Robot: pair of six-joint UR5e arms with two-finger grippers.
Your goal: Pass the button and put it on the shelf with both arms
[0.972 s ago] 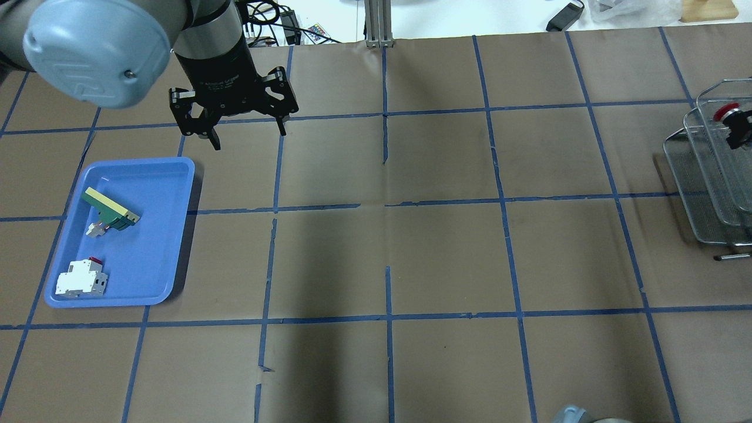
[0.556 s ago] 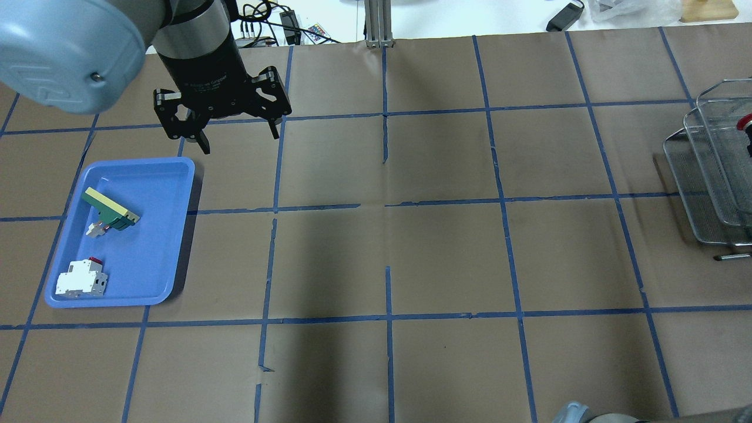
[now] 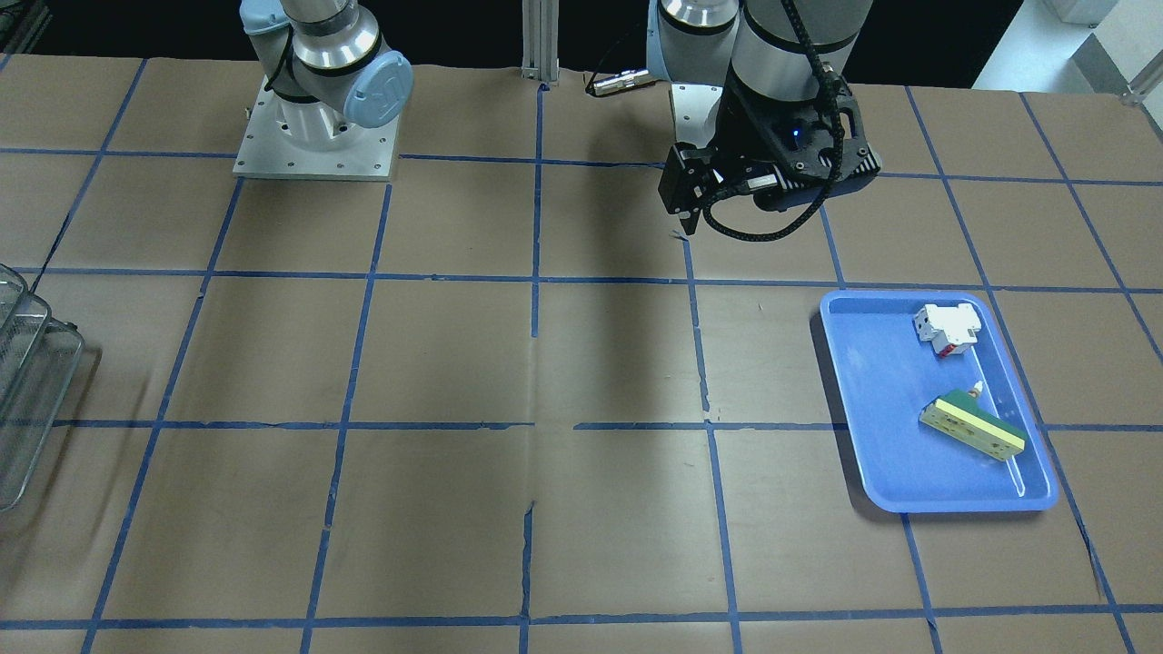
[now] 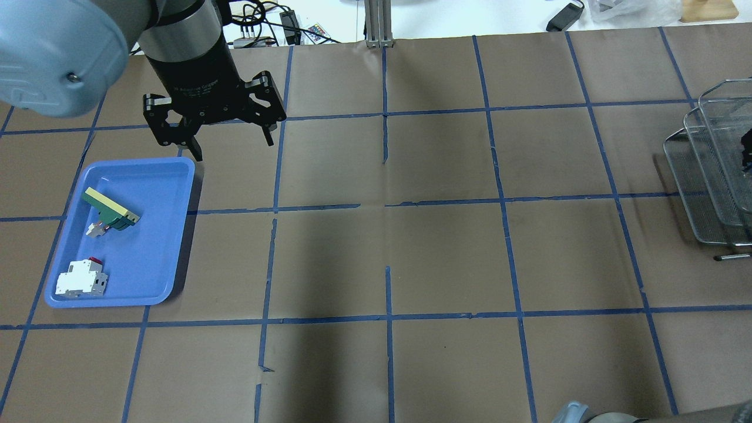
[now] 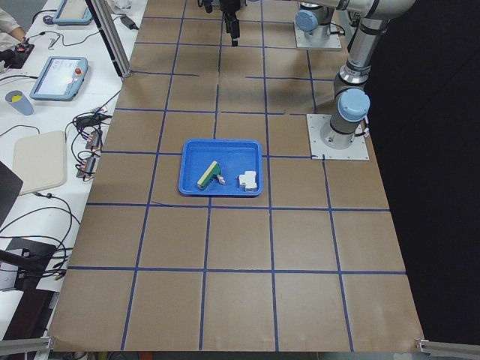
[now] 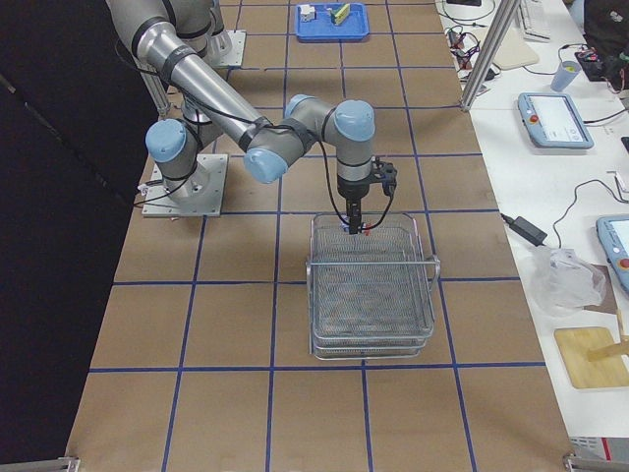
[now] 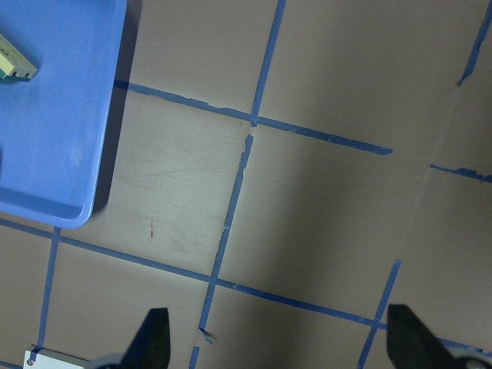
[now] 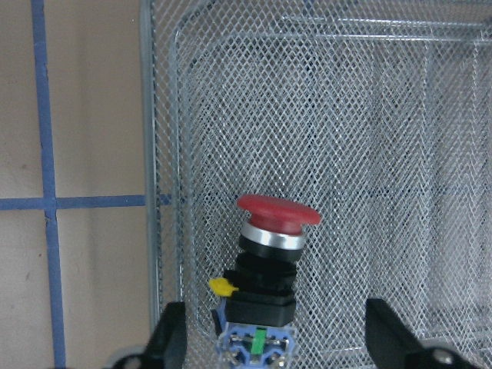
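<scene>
The button (image 8: pixel 269 269), with red cap, black body and bluish base, lies sideways over the mesh of the shelf (image 8: pixel 346 115). My right gripper (image 8: pixel 280 338) is open; its fingers (image 8: pixel 173 342) stand apart on either side and neither touches the button. In the exterior right view the right gripper (image 6: pixel 354 222) points down at the shelf's (image 6: pixel 373 295) far end, with a red speck of the button (image 6: pixel 363 228) at its tips. The overhead view shows the shelf (image 4: pixel 714 170) but not the button. My left gripper (image 4: pixel 233 148) is open and empty above the table.
A blue tray (image 4: pixel 153 235) at the left holds a white-and-red breaker block (image 4: pixel 81 281) and a green-and-cream block (image 4: pixel 110 210). It lies right of the left gripper in the front-facing view (image 3: pixel 890 409). The left gripper hangs beside the tray.
The left gripper has moved left and nearer, toward the tray. The red cap beside the right gripper at the overhead view's right edge no longer shows there.
</scene>
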